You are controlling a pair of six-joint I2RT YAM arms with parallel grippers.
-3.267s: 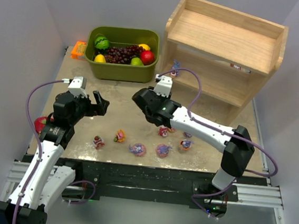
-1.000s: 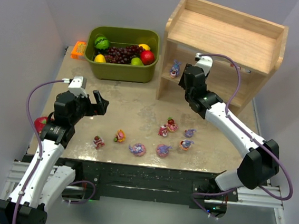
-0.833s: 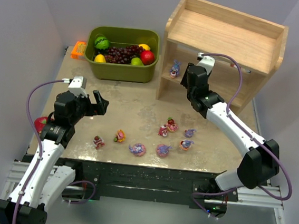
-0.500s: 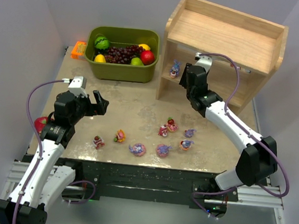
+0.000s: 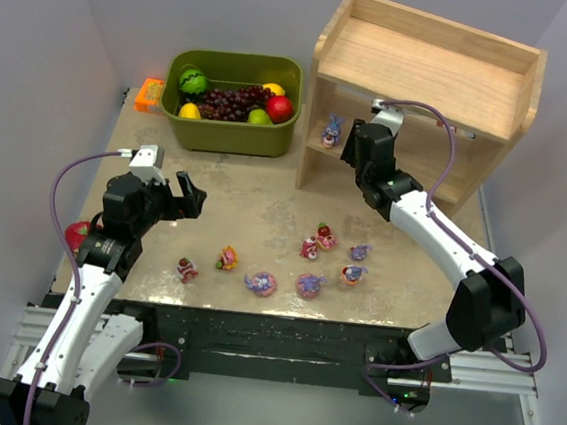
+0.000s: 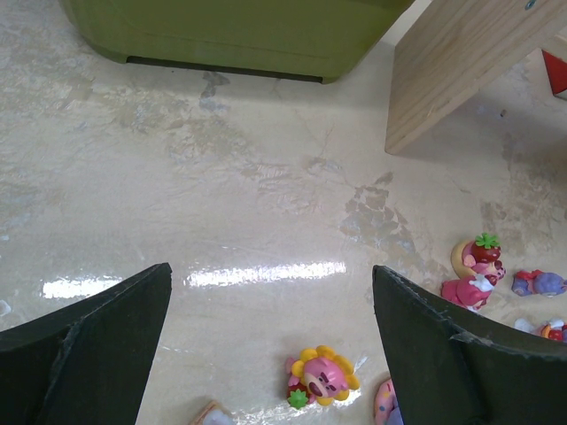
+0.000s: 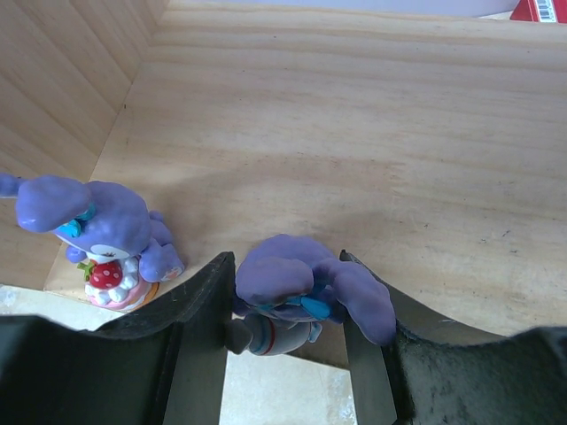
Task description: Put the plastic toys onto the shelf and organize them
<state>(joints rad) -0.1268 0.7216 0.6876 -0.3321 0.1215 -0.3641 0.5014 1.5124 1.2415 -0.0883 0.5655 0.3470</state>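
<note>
Top external: right pincer (image 7: 285,282), gripping bunny (image 7: 350,292), has reached shelf (image 5: 428,71).

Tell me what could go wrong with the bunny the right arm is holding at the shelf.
1. The held bunny hangs between the jaws right at the front edge of the lower board of the shelf. Released here, it may topple or roll off.
2. The standing bunny sits close by at the front left corner. A sideways move could knock it off.
</note>
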